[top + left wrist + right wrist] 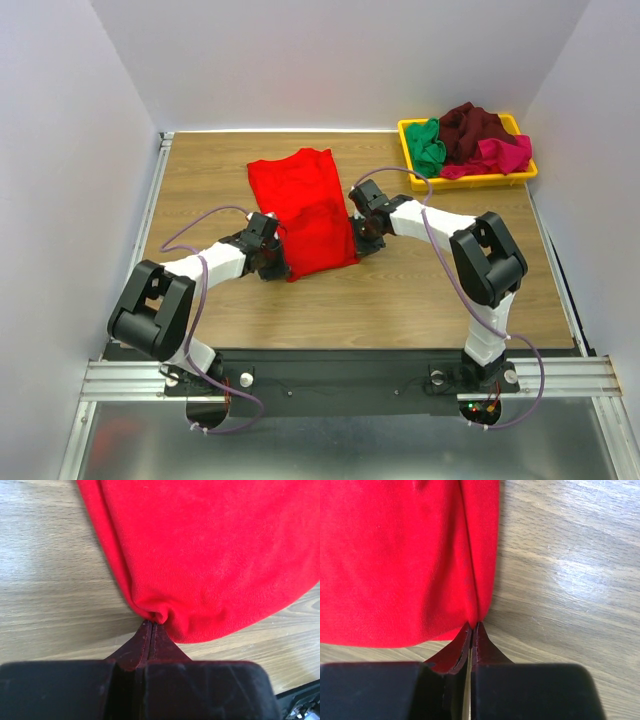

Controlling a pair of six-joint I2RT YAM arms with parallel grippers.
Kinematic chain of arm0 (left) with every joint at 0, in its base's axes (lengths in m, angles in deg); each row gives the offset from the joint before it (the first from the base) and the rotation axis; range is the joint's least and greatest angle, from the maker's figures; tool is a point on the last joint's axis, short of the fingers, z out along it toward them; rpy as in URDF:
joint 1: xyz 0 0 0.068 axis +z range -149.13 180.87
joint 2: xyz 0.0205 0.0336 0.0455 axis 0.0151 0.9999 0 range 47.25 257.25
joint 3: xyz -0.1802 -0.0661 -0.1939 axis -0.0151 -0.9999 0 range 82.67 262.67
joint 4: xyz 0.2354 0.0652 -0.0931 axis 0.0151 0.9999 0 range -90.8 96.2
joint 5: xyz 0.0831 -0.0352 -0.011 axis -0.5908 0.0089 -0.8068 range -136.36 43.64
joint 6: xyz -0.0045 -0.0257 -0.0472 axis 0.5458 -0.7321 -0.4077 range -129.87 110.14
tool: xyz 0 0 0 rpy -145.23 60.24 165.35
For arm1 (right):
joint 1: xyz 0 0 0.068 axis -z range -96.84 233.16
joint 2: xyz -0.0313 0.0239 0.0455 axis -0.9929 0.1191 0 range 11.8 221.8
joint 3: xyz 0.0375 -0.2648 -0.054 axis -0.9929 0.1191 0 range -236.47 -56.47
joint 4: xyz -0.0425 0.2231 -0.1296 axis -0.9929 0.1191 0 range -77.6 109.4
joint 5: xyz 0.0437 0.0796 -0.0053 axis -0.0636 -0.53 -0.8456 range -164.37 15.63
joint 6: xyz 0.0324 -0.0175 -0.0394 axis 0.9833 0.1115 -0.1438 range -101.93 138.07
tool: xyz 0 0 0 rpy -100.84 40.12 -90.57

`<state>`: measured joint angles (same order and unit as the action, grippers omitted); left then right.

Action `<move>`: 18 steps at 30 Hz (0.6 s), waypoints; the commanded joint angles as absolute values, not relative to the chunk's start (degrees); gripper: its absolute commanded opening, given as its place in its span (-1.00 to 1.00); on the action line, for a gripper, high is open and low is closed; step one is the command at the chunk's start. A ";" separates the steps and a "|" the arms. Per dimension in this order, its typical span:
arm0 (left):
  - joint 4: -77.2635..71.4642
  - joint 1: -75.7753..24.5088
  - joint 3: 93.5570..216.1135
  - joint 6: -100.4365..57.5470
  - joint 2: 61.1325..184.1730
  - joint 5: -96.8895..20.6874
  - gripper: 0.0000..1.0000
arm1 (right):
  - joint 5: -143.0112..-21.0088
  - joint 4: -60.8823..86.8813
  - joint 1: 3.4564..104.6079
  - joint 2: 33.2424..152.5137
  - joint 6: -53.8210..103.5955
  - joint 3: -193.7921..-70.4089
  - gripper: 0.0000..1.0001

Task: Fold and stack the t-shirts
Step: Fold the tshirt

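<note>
The red t-shirt (305,205) lies mid-frame on the surface (450,290), with the left hand (151,626) and right hand (472,626) each clamped on opposite side edges, so both should probably lift evenly together, keeping the cloth taut.

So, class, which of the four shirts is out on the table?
The red shirt: it alone lies on the table, pinched by the left tool and right tool. The green shirt, maroon shirt and pink shirt are heaped in the tray.
</note>
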<state>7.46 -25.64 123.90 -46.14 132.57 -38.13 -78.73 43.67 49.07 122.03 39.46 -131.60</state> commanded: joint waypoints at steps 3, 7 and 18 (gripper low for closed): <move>12.29 -25.68 123.97 -42.83 130.31 -36.87 -1.00 | -80.08 48.96 48.97 117.27 38.03 -133.45 -0.99; 16.94 -25.68 125.29 -41.51 126.19 -34.86 -1.00 | -80.52 55.72 49.06 115.34 35.75 -136.43 -0.99; 24.86 -27.26 124.85 -43.96 116.77 -22.47 -1.00 | -87.02 76.82 48.97 110.33 32.75 -140.66 -0.99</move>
